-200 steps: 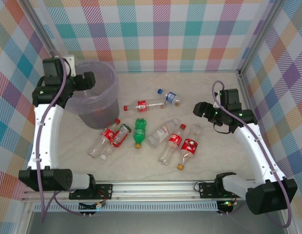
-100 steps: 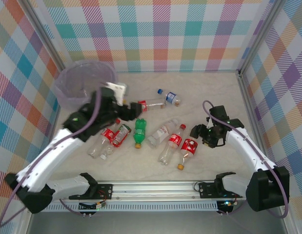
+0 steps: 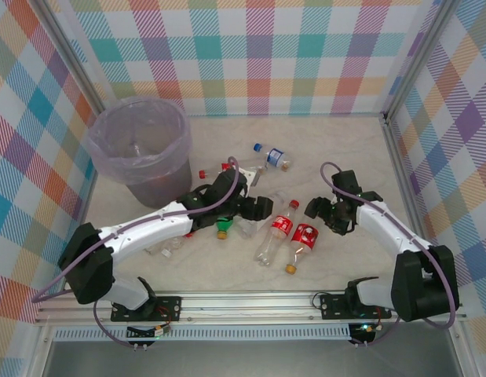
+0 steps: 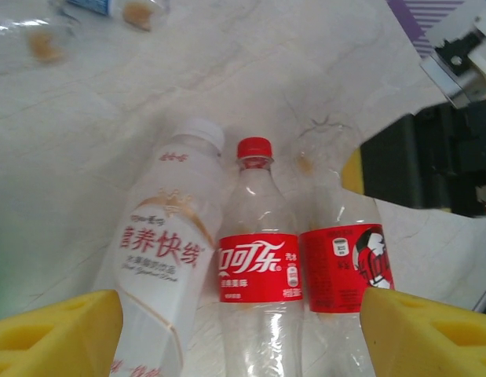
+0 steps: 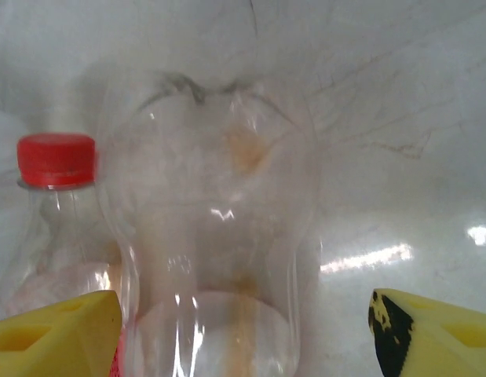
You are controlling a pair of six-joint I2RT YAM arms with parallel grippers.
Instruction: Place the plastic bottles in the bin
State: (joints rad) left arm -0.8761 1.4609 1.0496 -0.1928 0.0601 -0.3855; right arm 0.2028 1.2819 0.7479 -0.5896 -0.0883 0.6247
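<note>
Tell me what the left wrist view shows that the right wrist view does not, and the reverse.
Left wrist view: a white-capped bottle with a pale label, a blue-labelled bottle at the top edge, and the open left gripper above three bottles lying side by side.
Right wrist view: the open right gripper astride the base of a clear bottle, and black marks on one yellow pad.
Both: the red-capped cola bottle, that clear bottle beside it, and the marble table.
</note>
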